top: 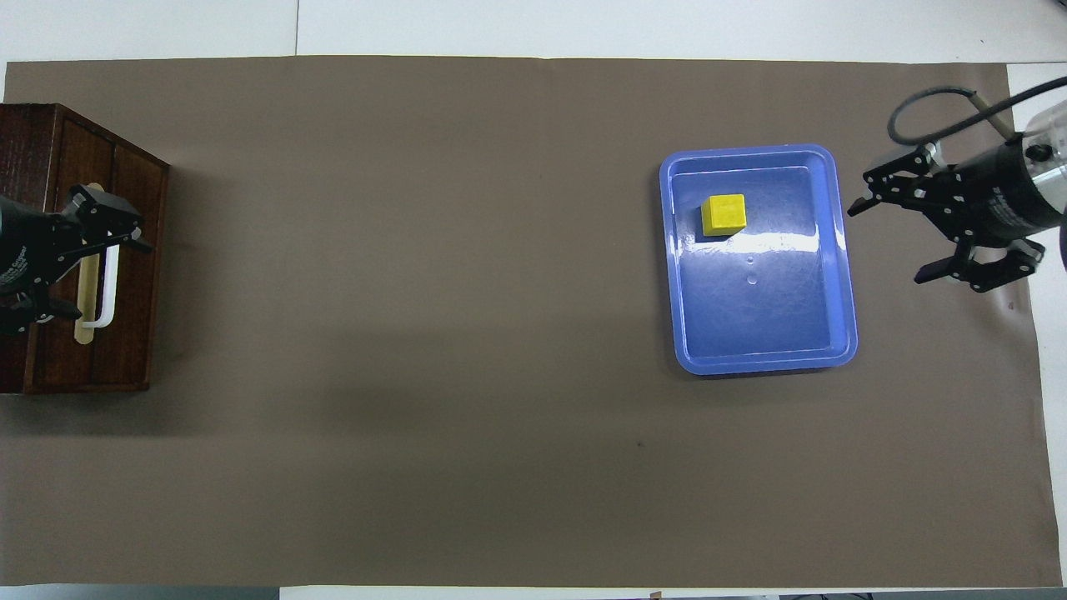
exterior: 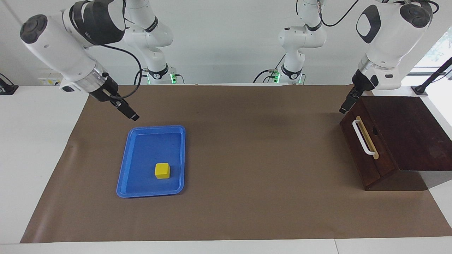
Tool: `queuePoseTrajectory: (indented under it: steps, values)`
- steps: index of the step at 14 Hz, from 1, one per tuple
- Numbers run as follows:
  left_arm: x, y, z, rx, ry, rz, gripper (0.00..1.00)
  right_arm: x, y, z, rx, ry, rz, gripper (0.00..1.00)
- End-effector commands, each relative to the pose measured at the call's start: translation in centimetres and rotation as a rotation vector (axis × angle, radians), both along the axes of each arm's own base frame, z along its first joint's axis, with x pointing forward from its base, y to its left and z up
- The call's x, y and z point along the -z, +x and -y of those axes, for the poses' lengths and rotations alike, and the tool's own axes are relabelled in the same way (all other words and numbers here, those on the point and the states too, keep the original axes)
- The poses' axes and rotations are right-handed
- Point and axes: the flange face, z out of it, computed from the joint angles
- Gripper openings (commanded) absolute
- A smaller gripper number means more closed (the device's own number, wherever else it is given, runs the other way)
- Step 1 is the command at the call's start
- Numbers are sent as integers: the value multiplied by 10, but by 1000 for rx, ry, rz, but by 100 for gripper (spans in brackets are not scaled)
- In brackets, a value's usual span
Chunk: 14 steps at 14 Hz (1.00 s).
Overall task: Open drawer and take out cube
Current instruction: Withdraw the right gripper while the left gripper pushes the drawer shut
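While the drawer (exterior: 367,148) sits shut, your cube (exterior: 162,170) is mid-left in the blue tray (exterior: 124,169).
Left gripper (top: 93,254) spread over the handle (exterior: 363,138); right gripper (top: 904,240) wide, upper right.

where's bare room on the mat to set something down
The wide brown mat between the blue tray and the drawer box is bare. It is crowded at the drawer front under the left gripper and where the yellow cube sits in the tray.

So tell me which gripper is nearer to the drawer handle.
Left. The left gripper hangs over the drawer by its handle; the right gripper is by the blue tray.
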Motion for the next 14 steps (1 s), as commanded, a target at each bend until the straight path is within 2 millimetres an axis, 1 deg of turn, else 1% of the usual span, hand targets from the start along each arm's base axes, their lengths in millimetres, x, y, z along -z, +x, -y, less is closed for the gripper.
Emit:
queuePoseTrajectory:
  steps: [1,2,3,4,6,7,9,10,11,14]
  values:
    - [0,-11,-4,245,-50,-54,100,-25,-34,-2,-389,-42,26,100]
    - [3,-10,-6,314,-56,-62,100,-25,-34,0,-487,-37,35,100]
    - [2,-10,-4,366,-58,-64,100,-24,-35,3,-511,-60,29,100]
    - [-6,-11,5,416,-56,-66,100,-22,-35,6,-536,-85,21,100]
    - [-9,-7,5,476,-69,-81,100,-23,-31,10,-623,-111,46,100]
    - [-10,-9,4,509,-75,-95,100,-25,-27,11,-641,-121,78,100]
    - [-21,-6,-4,550,-82,-90,100,-26,-23,15,-699,-147,97,100]
    - [-25,-6,4,568,-84,-98,100,-27,-21,16,-737,-166,106,100]
    - [-24,-8,6,578,-79,-96,100,-27,-21,16,-745,-165,105,100]
    - [-2,-13,6,611,-78,-114,100,-25,-26,15,-747,-139,83,100]
